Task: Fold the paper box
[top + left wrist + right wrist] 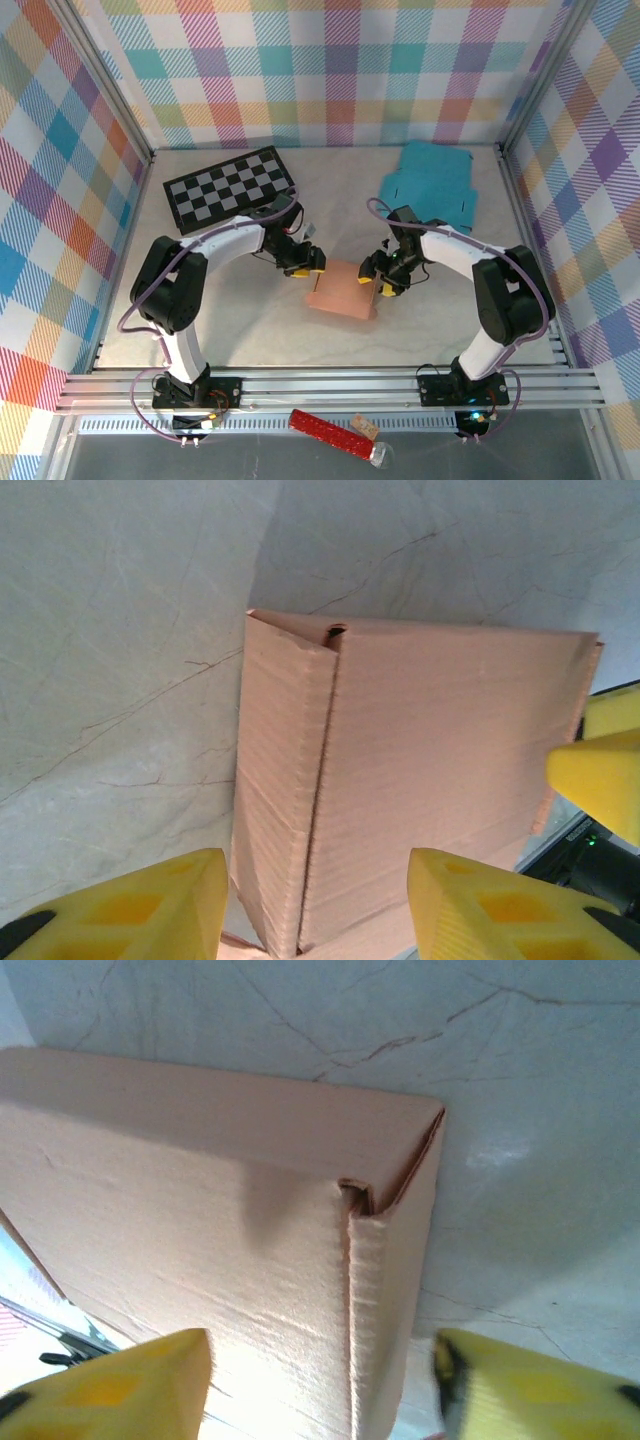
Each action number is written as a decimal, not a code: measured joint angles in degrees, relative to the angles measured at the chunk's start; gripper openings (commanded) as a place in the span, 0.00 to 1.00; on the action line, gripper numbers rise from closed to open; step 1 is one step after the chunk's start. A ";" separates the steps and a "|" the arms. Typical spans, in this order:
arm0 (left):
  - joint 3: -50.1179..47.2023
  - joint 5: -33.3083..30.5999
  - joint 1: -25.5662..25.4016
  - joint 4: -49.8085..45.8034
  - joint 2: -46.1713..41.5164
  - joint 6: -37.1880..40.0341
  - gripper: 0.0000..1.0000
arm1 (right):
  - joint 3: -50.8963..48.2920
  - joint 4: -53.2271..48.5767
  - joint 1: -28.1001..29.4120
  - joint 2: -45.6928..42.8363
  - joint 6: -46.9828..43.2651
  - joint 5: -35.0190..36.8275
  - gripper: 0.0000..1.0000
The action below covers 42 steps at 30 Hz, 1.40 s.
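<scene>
The paper box sits at the middle of the table. It is salmon corrugated card, folded into a low flat-topped shell with flaps tucked at the corners. The left hand is open astride its left edge, and the right hand is open astride its right wall. Along the far edge lie a checkerboard and teal sheets.

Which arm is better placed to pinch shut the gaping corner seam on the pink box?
Probably the right: the right gripper, open, straddles the box corner where the seam gapes. The left gripper, also open, straddles a flatter-looking fold on the opposite side.
</scene>
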 measured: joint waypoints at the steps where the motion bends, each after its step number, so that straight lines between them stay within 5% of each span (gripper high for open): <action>1: 0.00 0.09 -0.15 0.02 0.46 -0.02 0.49 | -0.26 0.09 0.02 -0.28 -0.28 0.02 0.72; 19: -1.01 0.39 -1.40 2.86 2.40 -1.01 0.22 | -8.52 10.73 -1.84 -2.34 -0.48 -3.32 0.87; 42: -8.20 4.20 2.34 10.29 -0.83 -0.79 0.18 | -10.19 22.32 -3.65 -0.70 -2.49 -13.62 0.87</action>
